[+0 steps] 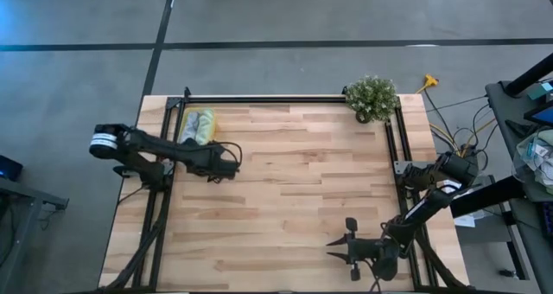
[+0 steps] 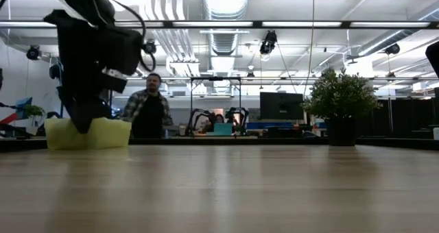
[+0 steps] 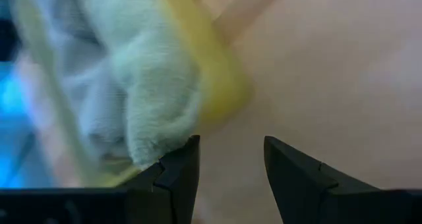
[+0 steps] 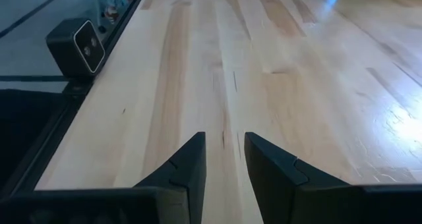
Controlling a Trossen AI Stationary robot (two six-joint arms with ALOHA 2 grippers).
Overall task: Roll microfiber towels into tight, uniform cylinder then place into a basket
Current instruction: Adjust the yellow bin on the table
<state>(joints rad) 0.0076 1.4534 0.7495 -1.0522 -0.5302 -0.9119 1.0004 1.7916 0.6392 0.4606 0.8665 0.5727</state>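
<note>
Both rolled towels (image 1: 198,126) already sit in the yellow basket (image 3: 214,72), touching nothing else. Left pincer (image 3: 231,161) hangs just beside it, open and empty; right pincer (image 4: 224,159) waits far off, slightly parted.

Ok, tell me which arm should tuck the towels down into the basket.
Left. The left gripper is open right beside the yellow basket holding the light green towel. The right gripper waits empty at the table's opposite near corner.
</note>
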